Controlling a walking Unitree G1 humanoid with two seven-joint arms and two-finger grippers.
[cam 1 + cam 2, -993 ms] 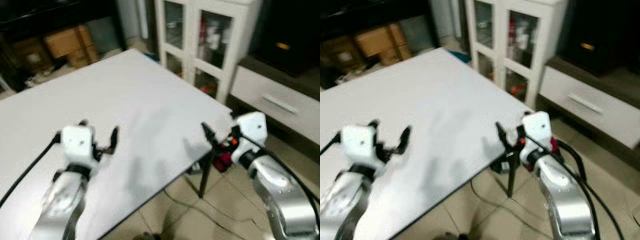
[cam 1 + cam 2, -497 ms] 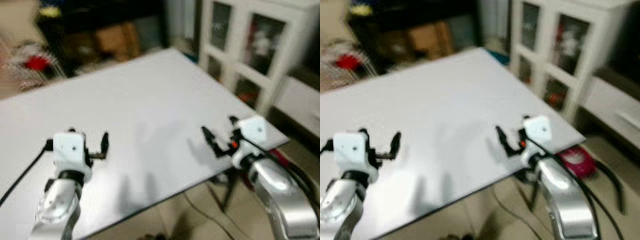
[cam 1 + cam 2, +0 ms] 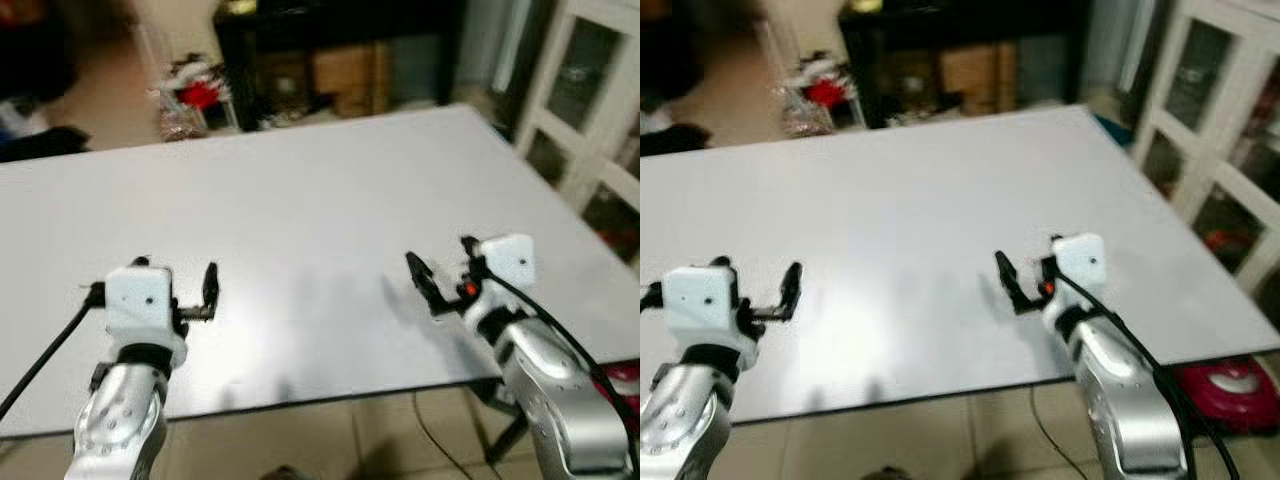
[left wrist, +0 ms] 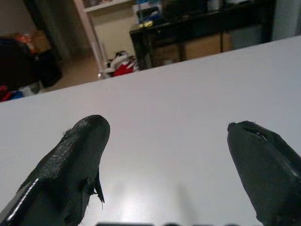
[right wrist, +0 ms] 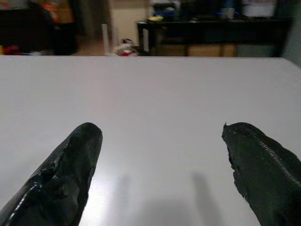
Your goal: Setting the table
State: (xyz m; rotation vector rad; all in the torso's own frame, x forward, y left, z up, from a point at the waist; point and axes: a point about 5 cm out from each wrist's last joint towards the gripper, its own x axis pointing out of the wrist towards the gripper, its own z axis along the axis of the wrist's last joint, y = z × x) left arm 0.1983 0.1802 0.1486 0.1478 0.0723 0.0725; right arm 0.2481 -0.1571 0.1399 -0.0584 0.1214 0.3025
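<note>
Table [image 3: 300,190]: white, broad, plain-topped; spans most of the scene from far left to right; near edge runs just ahead of both arms; slim dark leg at the near right corner.
White cabinet [image 3: 590,110]: glass-doored, standing at the far right beside the table's right edge; contents blurred.
Dark shelving [image 3: 330,50]: black unit beyond the table's far edge; brown cardboard boxes [image 3: 345,72] on its lower level.
Floor clutter [image 3: 195,95]: red and white items, far left of the dark shelving; too blurred to identify.
Left arm: silver, rising from the near left; black cable trailing off to the left.
Left gripper [image 3: 190,295]: white housing, held over the near left part of the table; fingers [image 4: 70,174] spread wide, empty, with bare tabletop between them in the left wrist view.
Right arm: silver, rising from the near right; black cable along it.
Right gripper [image 3: 440,275]: white housing with a small orange mark, held over the near right part of the table; fingers [image 5: 61,183] spread wide, empty, with bare tabletop between them in the right wrist view.
Red object [image 3: 1230,385]: rounded, red and pale, on the tiled floor under the table's near right corner.
</note>
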